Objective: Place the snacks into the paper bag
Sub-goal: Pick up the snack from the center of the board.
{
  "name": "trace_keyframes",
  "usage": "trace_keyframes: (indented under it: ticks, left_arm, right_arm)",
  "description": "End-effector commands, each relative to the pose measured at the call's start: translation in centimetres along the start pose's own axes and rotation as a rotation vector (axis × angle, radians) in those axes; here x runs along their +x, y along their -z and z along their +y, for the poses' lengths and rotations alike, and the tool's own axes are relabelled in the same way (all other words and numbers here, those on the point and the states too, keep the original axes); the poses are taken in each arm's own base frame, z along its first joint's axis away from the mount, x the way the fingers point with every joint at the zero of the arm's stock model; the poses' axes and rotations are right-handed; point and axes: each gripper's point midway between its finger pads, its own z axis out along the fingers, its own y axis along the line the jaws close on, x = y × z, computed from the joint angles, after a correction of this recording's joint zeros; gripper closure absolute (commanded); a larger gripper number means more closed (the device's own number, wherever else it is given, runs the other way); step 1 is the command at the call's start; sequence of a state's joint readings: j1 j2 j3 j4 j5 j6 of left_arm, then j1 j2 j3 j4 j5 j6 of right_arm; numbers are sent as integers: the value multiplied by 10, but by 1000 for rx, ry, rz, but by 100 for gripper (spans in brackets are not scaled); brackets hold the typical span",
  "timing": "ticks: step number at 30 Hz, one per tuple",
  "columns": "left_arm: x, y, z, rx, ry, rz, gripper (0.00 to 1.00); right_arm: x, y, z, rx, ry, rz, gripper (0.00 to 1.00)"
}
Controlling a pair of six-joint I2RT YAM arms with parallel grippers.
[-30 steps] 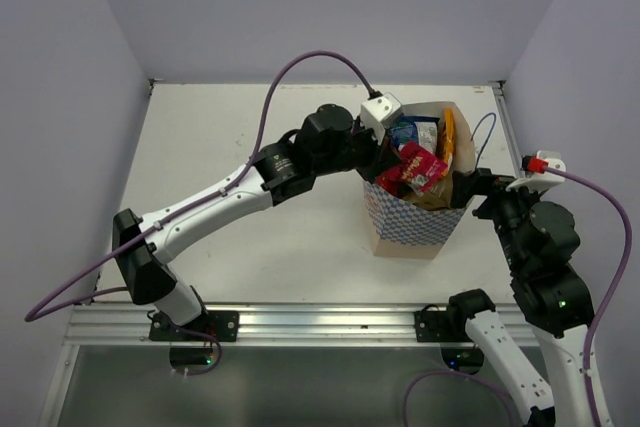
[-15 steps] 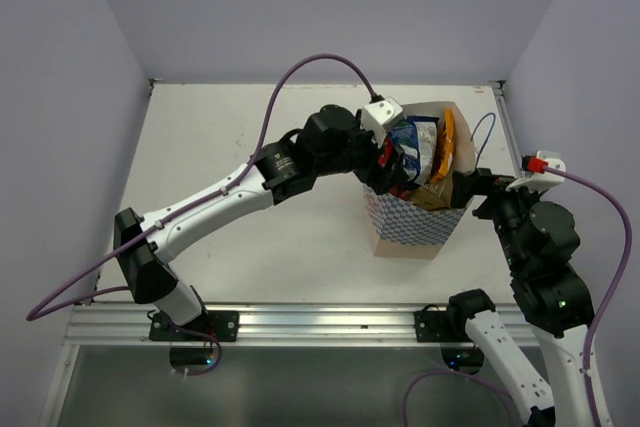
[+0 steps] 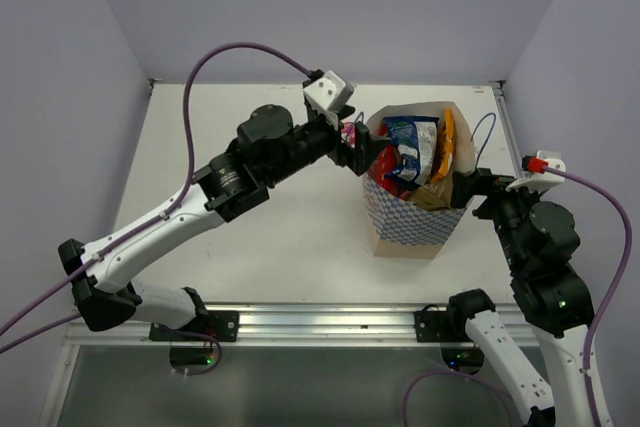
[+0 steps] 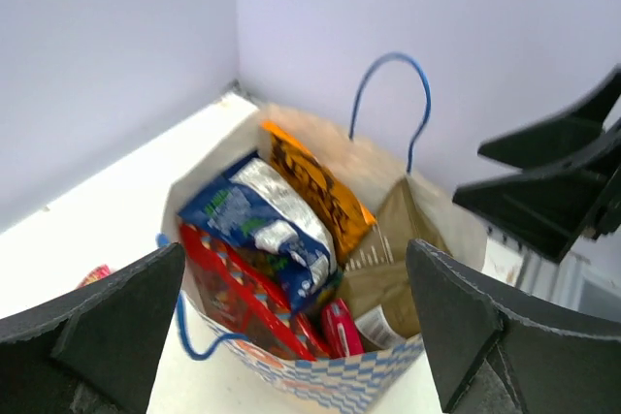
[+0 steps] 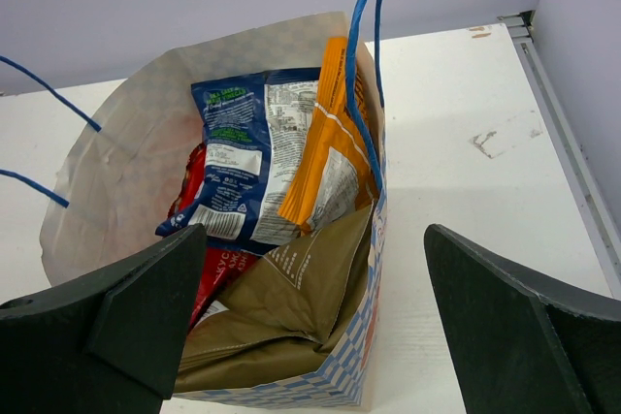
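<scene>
A white tabletop [image 3: 250,217] sits between pale lilac walls. On its right half stands the paper bag [image 3: 410,229], upright and open-mouthed, with a blue zigzag pattern on its sides and thin blue cord handles [image 5: 364,65]. Inside, a dark blue packet [image 5: 247,162] leans on an orange packet [image 5: 325,152]. A red packet [image 5: 194,181] lies under the blue one, and a brown chip bag [image 5: 272,307] fills the near corner. A small pink-red packet [image 3: 348,132] lies on the tabletop just beside the bag's left wall, outside it.

The left gripper [image 3: 356,153] hangs at the bag's left rim, released, its jaws spread wide with nothing between them. The right gripper [image 3: 462,187] sits at the bag's right side, also spread wide and empty, its camera looking down into the bag.
</scene>
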State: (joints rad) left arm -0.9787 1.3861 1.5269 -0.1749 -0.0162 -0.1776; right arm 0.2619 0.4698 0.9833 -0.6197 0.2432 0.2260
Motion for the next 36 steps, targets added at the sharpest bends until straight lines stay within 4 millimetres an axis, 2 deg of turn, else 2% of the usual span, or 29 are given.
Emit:
trace_keyframes:
  ticks: [1, 3, 7, 11, 12, 14, 16, 17, 18, 23, 25, 28, 30, 31, 33, 36]
  left_arm:
    - [-47, 16, 18, -108, -30, -185, 0]
    - [-53, 22, 29, -152, -19, -207, 0]
    - [-46, 24, 52, -202, 26, -198, 0]
    - [-31, 27, 91, -267, 150, -179, 0]
    - [-30, 31, 111, -313, 165, -187, 0]
    - [-18, 36, 138, -387, 210, -184, 0]
    - [0, 36, 153, -428, 246, -157, 0]
    - [-3, 36, 166, -451, 286, -193, 0]
    - [3, 35, 172, -465, 308, -188, 0]
    - [50, 24, 208, -526, 422, -144, 1]
    - [60, 16, 216, -538, 424, -133, 1]
    - [93, -5, 231, -562, 438, -69, 1]
    - [107, -14, 237, -575, 441, -57, 1]
    - [128, -21, 245, -595, 448, -24, 1]
    - [141, -31, 254, -609, 435, -23, 2]
    - [174, -48, 264, -612, 416, 4, 3]
  right_arm:
    - [-8, 1, 2, -10, 3, -32, 1]
    - [-8, 1, 2, -11, 4, -30, 1]
    - [-8, 1, 1, -8, 3, -32, 2]
    - [-8, 1, 2, -10, 3, -32, 2]
    - [-8, 1, 2, -10, 3, -32, 2]
    - [-9, 1, 2, -10, 5, -33, 1]
    - [-9, 1, 1, -9, 5, -34, 1]
    - [-9, 1, 2, -9, 5, -34, 2]
    - [-9, 1, 2, -9, 5, -34, 2]
    - [-9, 1, 1, -4, 9, -33, 1]
    - [-8, 1, 0, -2, 10, -32, 2]
    - [-7, 0, 0, -2, 10, -31, 2]
    - [-7, -1, 0, -3, 12, -30, 1]
    - [-7, -1, 1, -5, 8, -31, 1]
    - [-5, -3, 4, -21, 9, -31, 1]
    - [-3, -5, 6, -28, 11, -23, 2]
